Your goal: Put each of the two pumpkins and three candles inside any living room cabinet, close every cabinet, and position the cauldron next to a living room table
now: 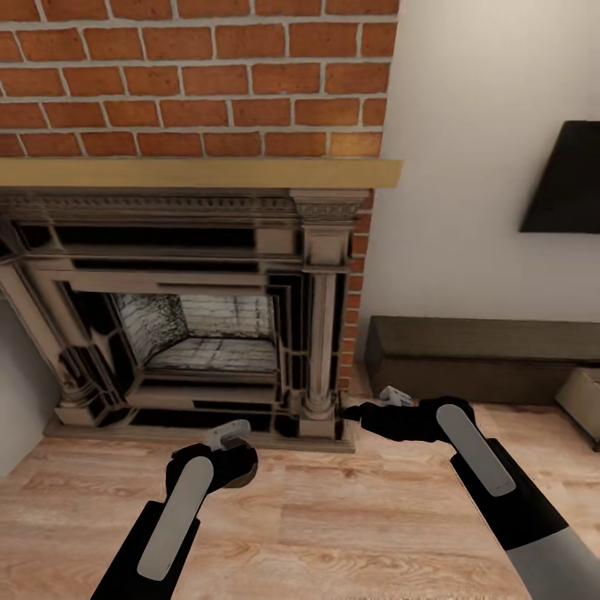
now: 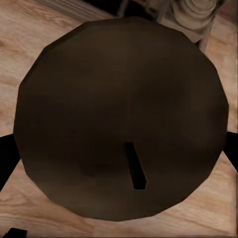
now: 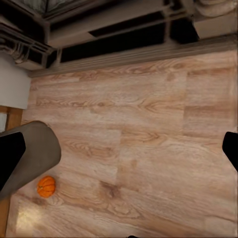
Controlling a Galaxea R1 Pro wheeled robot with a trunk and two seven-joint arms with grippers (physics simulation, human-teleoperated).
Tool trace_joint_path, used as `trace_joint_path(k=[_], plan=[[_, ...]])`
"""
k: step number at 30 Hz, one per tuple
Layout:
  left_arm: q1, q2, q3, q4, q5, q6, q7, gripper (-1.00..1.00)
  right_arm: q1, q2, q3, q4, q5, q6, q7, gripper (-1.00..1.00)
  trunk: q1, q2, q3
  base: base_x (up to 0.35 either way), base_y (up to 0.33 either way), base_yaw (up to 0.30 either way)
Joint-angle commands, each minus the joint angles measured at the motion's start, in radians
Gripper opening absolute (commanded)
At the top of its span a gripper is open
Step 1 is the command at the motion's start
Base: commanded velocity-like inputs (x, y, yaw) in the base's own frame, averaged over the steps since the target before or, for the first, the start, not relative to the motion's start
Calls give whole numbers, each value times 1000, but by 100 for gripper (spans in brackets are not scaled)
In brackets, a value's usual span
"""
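Observation:
My left gripper [image 1: 233, 446] hangs low over the wooden floor in front of the fireplace, shut on a candle [image 2: 119, 114]. In the left wrist view the candle is seen end-on: a round, shaded dark-brown face with a short dark wick, and a black finger at each side. From the head view its edge [image 1: 243, 473] peeks out under the gripper. My right gripper [image 1: 375, 404] points left near the fireplace's right column and is open and empty. A small orange pumpkin [image 3: 46, 186] lies on the floor. The low dark-brown cabinet [image 1: 475, 358] stands along the right wall.
The fireplace [image 1: 192, 333] and its raised hearth edge [image 1: 200, 433] are straight ahead, with brick above. A pale drawer [image 1: 583, 398] sticks out of the cabinet at the far right. A dark TV [image 1: 567, 179] hangs above it. A grey-brown rounded shape [image 3: 37, 144] is next to the pumpkin.

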Motion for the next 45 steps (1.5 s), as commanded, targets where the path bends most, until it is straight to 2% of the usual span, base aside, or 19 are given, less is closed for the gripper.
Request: trace_joint_path(k=[1, 16, 34, 41, 45], plan=[[-1, 0, 0, -1, 8, 3, 10, -100, -1, -1, 2, -1, -11, -1, -10, 100, 0, -1, -1, 0, -281, -287], [-1, 0, -1, -1, 6, 3, 10, -100, -1, -11, 1, 19, -12, -1, 16, 100, 0, -1, -1, 11, -281, -289], [-1, 0, -1, -1, 6, 3, 10, -100, -1, -19, 0, 34, -10, -3, 17, 100, 0, -1, -1, 111, -279, -290], [-1, 0, -1, -1, 5, 3, 10, -100, -1, -18, -1, 131, -9, -13, 12, 100, 0, -1, -1, 134, -265, -290], [-1, 2, 1, -1, -2, 2, 11, -100, -1, -23, -1, 154, -2, -16, 3, 100, 0, -1, -1, 135, -258, -290]])
